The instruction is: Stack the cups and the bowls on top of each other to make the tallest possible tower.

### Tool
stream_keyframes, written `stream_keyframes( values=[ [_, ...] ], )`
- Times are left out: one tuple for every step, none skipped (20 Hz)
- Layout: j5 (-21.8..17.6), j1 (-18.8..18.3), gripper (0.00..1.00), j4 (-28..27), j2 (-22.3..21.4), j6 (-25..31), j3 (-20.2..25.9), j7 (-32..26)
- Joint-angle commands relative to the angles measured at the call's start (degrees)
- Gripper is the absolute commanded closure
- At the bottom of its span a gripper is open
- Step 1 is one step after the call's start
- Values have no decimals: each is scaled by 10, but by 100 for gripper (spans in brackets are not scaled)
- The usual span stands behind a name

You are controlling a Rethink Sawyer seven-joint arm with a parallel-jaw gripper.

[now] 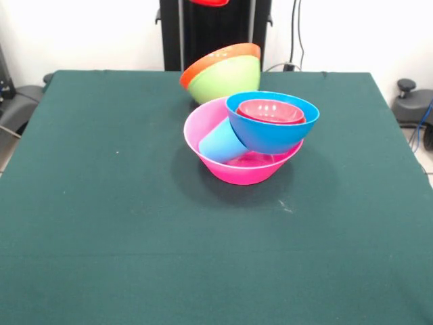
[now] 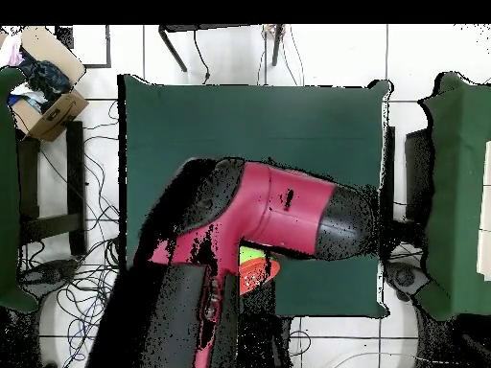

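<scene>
Green-clothed table (image 1: 101,223), white wall (image 1: 88,34), tiled floor (image 2: 422,57), cardboard box (image 2: 46,91), loose cables (image 2: 91,278)

In the overhead view the red arm (image 2: 278,216) hides the tower (image 1: 247,139), leaving only a green-and-orange sliver (image 2: 257,268) below it.

bright even light, soft shadow beneath the pink bowl (image 1: 237,169), faint sheen on plastic

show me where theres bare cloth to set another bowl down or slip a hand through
The green table is bare across its whole near half, and along both sides of the pink bowl. It is crowded at the far middle: the tilted green bowl, with an orange bowl over it, sits right behind the pink bowl holding the blue bowl and light blue cup.
</scene>
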Motion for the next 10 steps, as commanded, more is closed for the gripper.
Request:
stream_keyframes(
  values=[
    [46,19,100,-71,59,-1,6,187],
    [49,22,100,-75,63,4,6,190],
    [54,26,100,-77,67,14,4,194],
    [59,30,100,-80,73,25,2,202],
    [67,37,100,-81,80,37,-4,209],
    [72,44,100,-83,88,50,-8,217],
    [77,51,100,-85,95,64,-12,225],
    [80,59,100,-88,107,79,-20,230],
    [89,64,100,-89,115,90,-25,235],
    [96,70,100,-89,125,101,-30,235]
  ],
)
